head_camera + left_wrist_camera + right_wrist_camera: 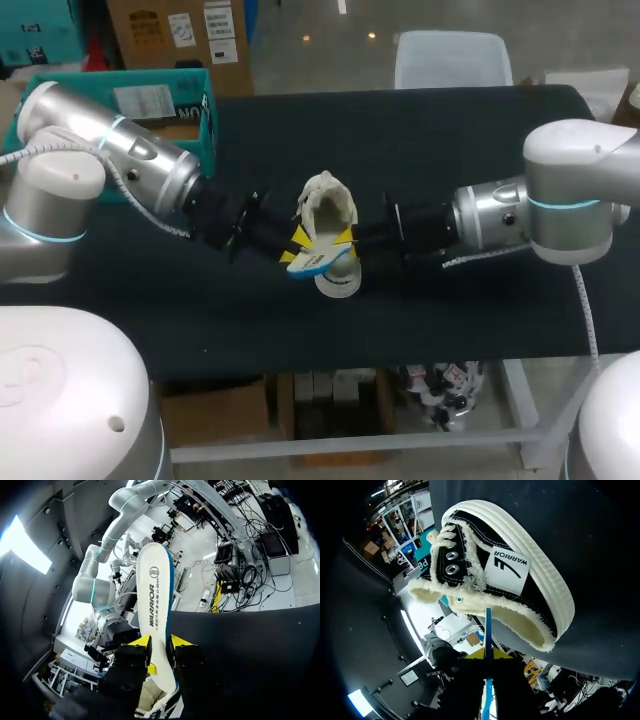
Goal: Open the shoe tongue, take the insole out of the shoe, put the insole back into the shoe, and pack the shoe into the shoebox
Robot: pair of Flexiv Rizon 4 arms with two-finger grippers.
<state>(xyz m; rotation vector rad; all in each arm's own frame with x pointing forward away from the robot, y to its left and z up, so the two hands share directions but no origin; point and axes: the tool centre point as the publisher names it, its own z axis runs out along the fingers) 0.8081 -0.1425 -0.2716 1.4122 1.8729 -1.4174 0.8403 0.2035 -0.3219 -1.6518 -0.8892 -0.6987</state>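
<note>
White with a blue edge, the insole (154, 600) is out of the shoe (328, 205) and held in the air just beside its opening, between the two arms. The left jaws are opening around its narrow end, a yellow tip on each side. The right jaws look pinched on it, with the insole running edge-on between their tips, though that hold is harder to read. The shoe rests near the middle of the dark bench (450, 130), its mouth towards the right jaws, and nothing pins it down.

The danger, I judge, is two pairs of jaws around one soft strip. If either arm pulls before the other lets go, the insole buckles or twists free. When it is fed back in, its leading end may catch the frayed collar and push the loose shoe along the bench rather than slide inside.
</note>
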